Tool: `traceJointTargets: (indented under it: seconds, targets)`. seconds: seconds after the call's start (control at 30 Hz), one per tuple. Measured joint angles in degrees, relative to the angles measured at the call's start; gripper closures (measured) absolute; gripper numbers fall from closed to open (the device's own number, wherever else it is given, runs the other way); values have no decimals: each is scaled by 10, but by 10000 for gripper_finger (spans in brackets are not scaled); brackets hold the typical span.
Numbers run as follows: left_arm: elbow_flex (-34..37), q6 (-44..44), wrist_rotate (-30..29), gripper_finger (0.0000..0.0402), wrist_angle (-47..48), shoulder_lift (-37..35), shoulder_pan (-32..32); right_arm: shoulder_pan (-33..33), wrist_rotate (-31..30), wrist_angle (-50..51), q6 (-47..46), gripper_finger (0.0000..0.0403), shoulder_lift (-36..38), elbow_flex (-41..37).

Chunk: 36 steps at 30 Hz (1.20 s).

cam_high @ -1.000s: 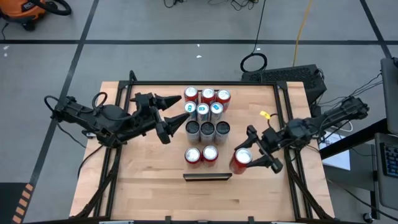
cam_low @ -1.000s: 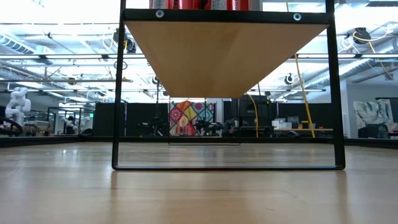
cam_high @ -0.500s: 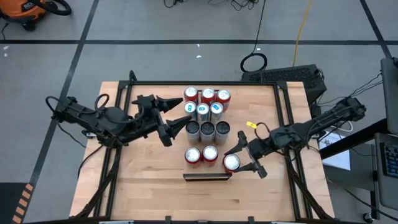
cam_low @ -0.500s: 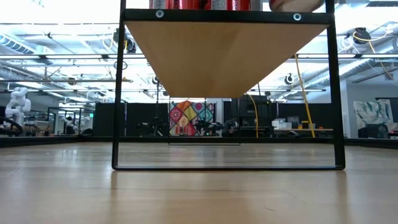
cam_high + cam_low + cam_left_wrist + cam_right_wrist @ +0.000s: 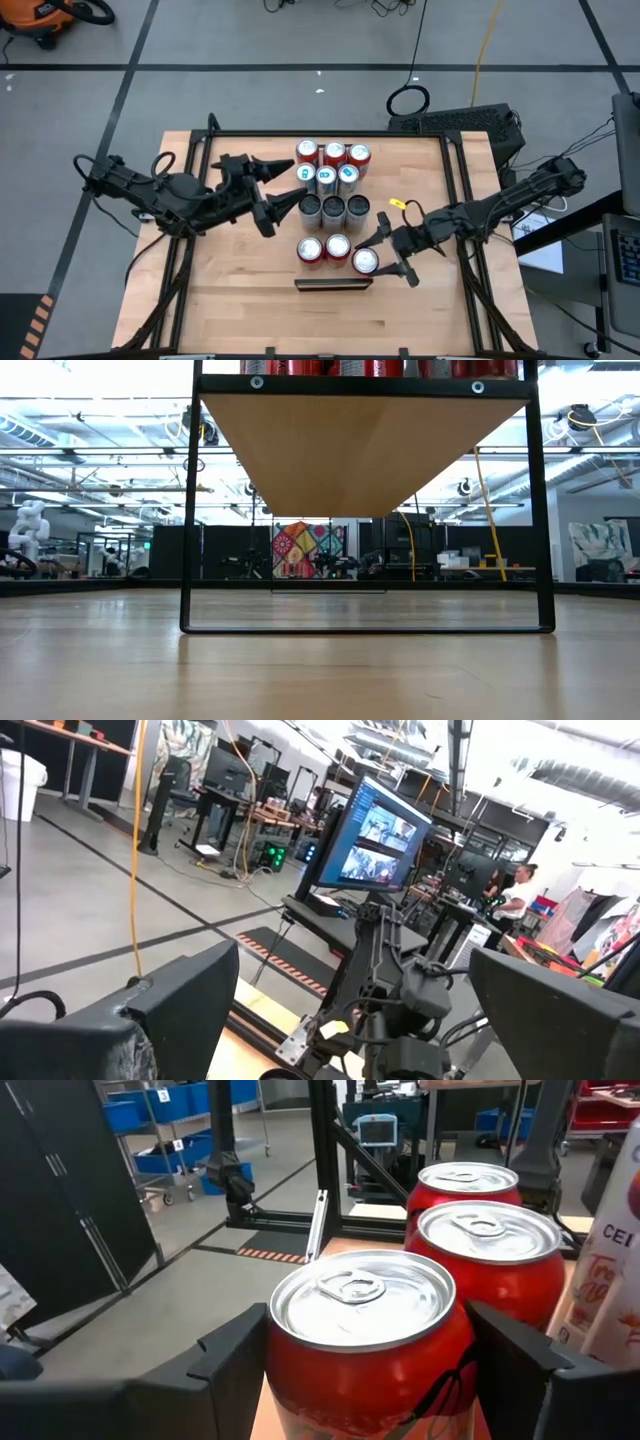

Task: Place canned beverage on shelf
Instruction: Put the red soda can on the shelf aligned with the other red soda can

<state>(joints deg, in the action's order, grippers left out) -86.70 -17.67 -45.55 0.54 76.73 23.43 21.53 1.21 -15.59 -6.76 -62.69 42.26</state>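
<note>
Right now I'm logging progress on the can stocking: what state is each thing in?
Red can: upright, gripped, third in the front row.
Right hand: shut on the red can.
Left hand: open, empty, raised well higher than the cans.
Shelf: holding four rows of upright cans.

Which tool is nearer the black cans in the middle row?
Right. The left tool, open, is raised well higher than the black cans. The right tool is nearer, past the front row, gripping a red can.
</note>
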Motion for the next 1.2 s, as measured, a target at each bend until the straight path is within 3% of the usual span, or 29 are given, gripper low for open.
traceJointTargets:
  seconds: [0.33, 0.97, 1.2]
  targets:
    - [0, 0, 0, 4, 3, 0, 0, -2, -15, -2, -4, 148, -16, 1]
    - [0, -16, 3, 4, 21, 0, 15, -2, -17, 15, -9, 97, -12, 2]
    - [0, -16, -2, 4, 21, 0, 18, -2, -46, 45, -14, 69, 12, 1]
